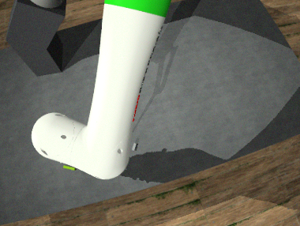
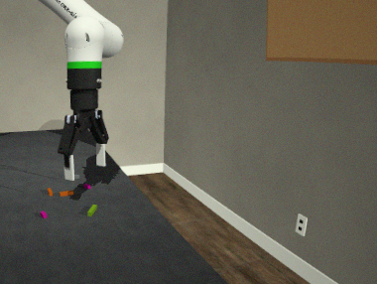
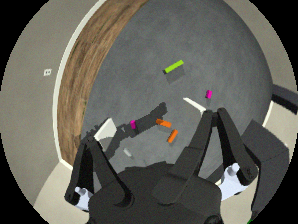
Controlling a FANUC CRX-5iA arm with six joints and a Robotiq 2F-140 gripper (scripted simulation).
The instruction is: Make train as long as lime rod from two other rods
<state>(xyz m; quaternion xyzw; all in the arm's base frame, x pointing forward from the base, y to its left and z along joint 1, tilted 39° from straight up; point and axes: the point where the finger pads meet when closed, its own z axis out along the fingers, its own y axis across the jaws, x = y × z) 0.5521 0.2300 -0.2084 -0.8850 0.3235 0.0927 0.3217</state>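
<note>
My gripper [image 2: 84, 169] [image 3: 147, 115] is open and empty, hanging above the dark grey mat [image 2: 124, 238] [image 1: 221, 95]. Below it lie two orange rods [image 2: 50, 192] [image 2: 65, 193], which also show in the wrist view [image 3: 162, 123] [image 3: 172, 136], close together and at an angle to each other. One magenta rod [image 2: 87, 187] [image 3: 133, 124] lies near them, under a finger's shadow. A second magenta rod [image 2: 44, 214] [image 3: 208, 94] lies apart. The lime rod [image 2: 92, 210] [image 3: 174, 67] [image 1: 69, 167] lies alone, further off. In the top view the white arm [image 1: 118, 91] hides the orange and magenta rods and most of the gripper.
The mat's edge meets a wooden floor [image 2: 208, 233] [image 1: 237, 190] [image 3: 87, 70] to the right of the rods. A grey wall [image 2: 258, 139] stands beyond the floor. Dark blocks [image 1: 35, 35] stand at the mat's far side in the top view.
</note>
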